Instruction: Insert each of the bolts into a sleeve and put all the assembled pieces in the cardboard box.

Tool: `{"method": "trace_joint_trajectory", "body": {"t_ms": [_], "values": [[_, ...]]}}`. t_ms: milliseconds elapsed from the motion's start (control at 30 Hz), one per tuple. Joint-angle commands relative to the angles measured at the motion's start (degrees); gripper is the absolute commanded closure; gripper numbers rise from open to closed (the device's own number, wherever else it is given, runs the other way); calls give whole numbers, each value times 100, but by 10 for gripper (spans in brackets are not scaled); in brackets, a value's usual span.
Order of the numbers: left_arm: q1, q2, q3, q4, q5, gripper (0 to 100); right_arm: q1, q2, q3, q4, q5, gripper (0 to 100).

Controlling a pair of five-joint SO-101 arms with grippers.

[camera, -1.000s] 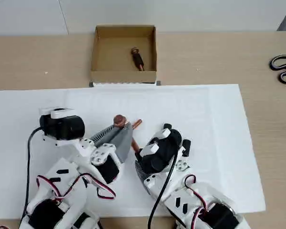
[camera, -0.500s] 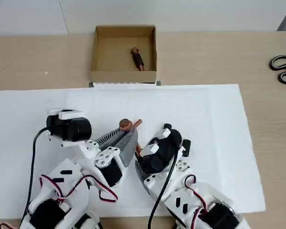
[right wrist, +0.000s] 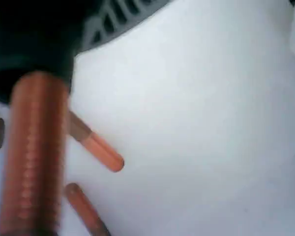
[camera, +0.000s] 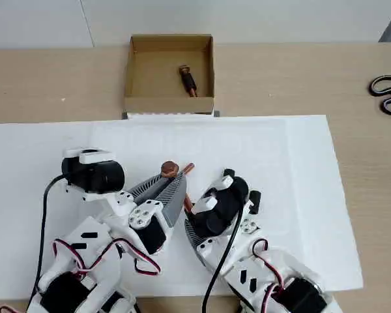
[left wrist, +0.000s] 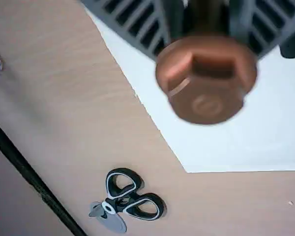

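Bolt (left wrist: 206,84) in hand and one piece done: that is how I read the progress. An assembled piece (camera: 188,79) lies in the box (camera: 138,65) at the far side of the table (camera: 300,78). The left gripper (camera: 174,178) has its jaws closed on the bolt just under the head, above the paper (camera: 280,169) (the head faces that arm's own camera). The right gripper (camera: 189,207) sits just beside it, and its jaws seem clamped on a black sleeve (right wrist: 34,152). Two loose pieces (right wrist: 99,151) lie on the paper near both grippers. As I judge it, what is left is to join the held parts, carry them to the box, and then deal with the loose ones.

Several things are hard to make out. In the high view the right jaws are covered by the arm's own body. The bolt's shank is partly lost between the left jaws. I also cannot tell whether the loose pieces are bolts, sleeves or already joined. The scissors (camera: 388,94) lie well apart, cut off at the high view's edge.
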Motion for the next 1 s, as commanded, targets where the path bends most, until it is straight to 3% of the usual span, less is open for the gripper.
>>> {"method": "trace_joint_trajectory", "body": {"t_ms": [0, 600, 967], "values": [[-9, -62, -13, 0, -35, 995, 31, -40, -316, -127, 62, 995], [-9, -62, 215, -255, -44, 995, -189, -40, -475, -92, 44, 995], [26, -62, 180, 431, -26, 995, -189, -40, -475, -136, 62, 995]]}}
